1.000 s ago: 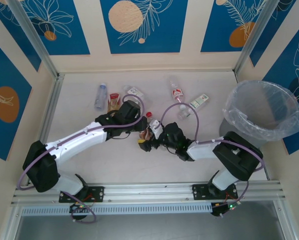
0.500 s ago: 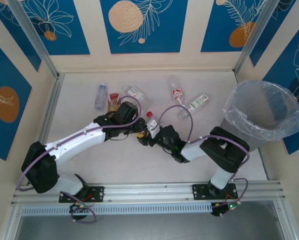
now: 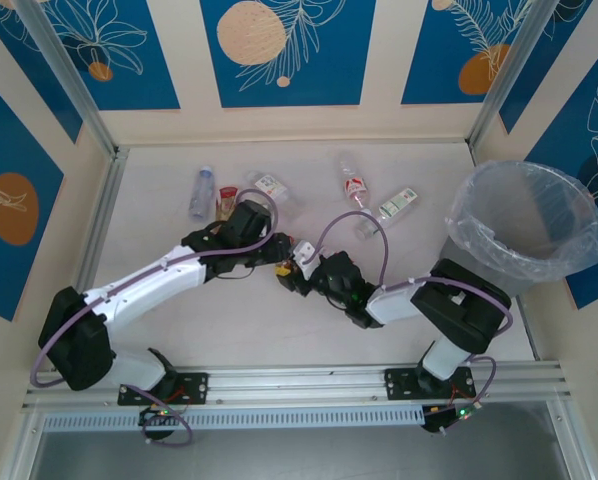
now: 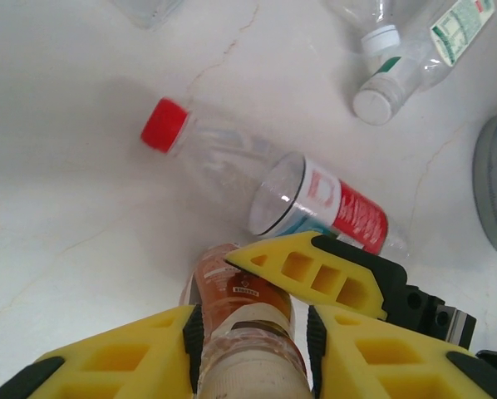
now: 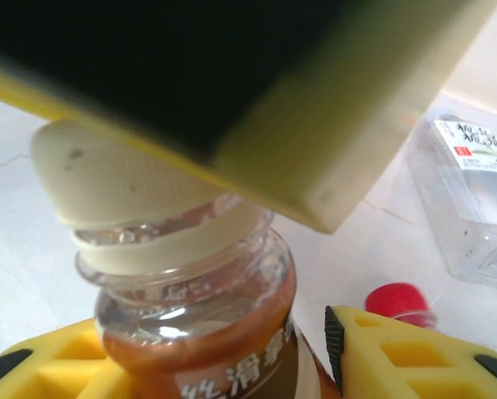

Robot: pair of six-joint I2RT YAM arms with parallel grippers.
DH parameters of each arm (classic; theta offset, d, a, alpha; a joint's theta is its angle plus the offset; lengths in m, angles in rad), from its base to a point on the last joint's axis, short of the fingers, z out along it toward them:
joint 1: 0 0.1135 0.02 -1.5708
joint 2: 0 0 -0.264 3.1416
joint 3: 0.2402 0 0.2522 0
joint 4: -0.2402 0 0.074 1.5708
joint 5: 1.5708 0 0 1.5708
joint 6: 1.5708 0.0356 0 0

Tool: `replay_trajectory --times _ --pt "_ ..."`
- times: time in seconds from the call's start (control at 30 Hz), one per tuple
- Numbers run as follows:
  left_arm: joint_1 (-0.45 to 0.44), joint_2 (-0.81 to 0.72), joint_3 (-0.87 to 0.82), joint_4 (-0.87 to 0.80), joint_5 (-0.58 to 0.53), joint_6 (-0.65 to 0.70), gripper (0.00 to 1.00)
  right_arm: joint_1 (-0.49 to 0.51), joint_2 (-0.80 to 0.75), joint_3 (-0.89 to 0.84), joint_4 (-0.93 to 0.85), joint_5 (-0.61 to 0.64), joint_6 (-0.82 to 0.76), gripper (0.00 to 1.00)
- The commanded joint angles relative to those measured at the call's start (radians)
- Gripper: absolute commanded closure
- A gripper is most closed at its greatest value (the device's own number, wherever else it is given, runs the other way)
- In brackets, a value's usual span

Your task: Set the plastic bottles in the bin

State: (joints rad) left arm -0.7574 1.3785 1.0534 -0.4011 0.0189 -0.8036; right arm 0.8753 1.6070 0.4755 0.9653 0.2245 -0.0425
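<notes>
— Since the brown bottle (image 5: 207, 332) sits so near the right wrist camera, what does its label say?

— It has pale Chinese characters on a brown band, cut off by the lower edge of the frame. The first ones look like 丝滑拿. The cap is off-white.

— Which way does it point?

— Its long axis runs up and down that frame. The cap is at the upper left, and the body is at the bottom between the yellow fingers of the right gripper (image 5: 211, 353). In the left wrist view the pale neck end is at the bottom edge and the brown end points up the frame.

— Who has hold of it?

— The left gripper (image 4: 253, 320) is nearly closed on it, with both black pads flush against its sides. The right gripper's jaws stand narrow on either side of the body, but I cannot tell whether they press on it. One finger (image 4: 315, 266) of the right gripper lies against the bottle's far end.

— And from above?

— Both grippers meet at the middle of the frame over the table (image 3: 279, 330). The bin (image 3: 457, 225) is well apart from them, at the right edge.

— Any other labels?

— A red-capped bottle (image 4: 265, 179) lies on its side with its cap to the upper left and its axis slanting to the lower right. Its red and white label cannot be read. A clear bottle (image 5: 473, 166) at the right of the right wrist view has dark Chinese print, too small to read.
</notes>
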Motion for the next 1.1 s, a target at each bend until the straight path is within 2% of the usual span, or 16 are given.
replay_trajectory --times 0.0,0.13,0.4,0.67,0.8,1.07 --pt "0.015 -0.064 -0.008 -0.004 0.067 0.011 0.56 0.008 -0.053 -0.001 -0.026 -0.012 0.002 0.61" --pt "0.046 -0.106 -0.022 0.039 0.122 -0.027 0.48 0.008 -0.081 -0.001 -0.076 -0.020 -0.005 0.64" --pt "0.077 -0.161 -0.043 0.017 0.039 -0.049 0.36 0.008 -0.121 0.000 -0.120 -0.022 0.001 0.65" --pt "0.099 -0.252 -0.089 -0.001 -0.145 -0.060 0.03 -0.004 -0.230 -0.023 -0.198 0.029 0.023 0.66" --pt "0.105 -0.295 -0.114 -0.010 -0.236 -0.075 0.01 -0.028 -0.311 -0.025 -0.269 0.015 0.045 0.66" --pt "0.113 -0.299 -0.137 -0.021 -0.322 -0.089 0.01 -0.096 -0.483 -0.013 -0.383 0.016 0.075 0.67"
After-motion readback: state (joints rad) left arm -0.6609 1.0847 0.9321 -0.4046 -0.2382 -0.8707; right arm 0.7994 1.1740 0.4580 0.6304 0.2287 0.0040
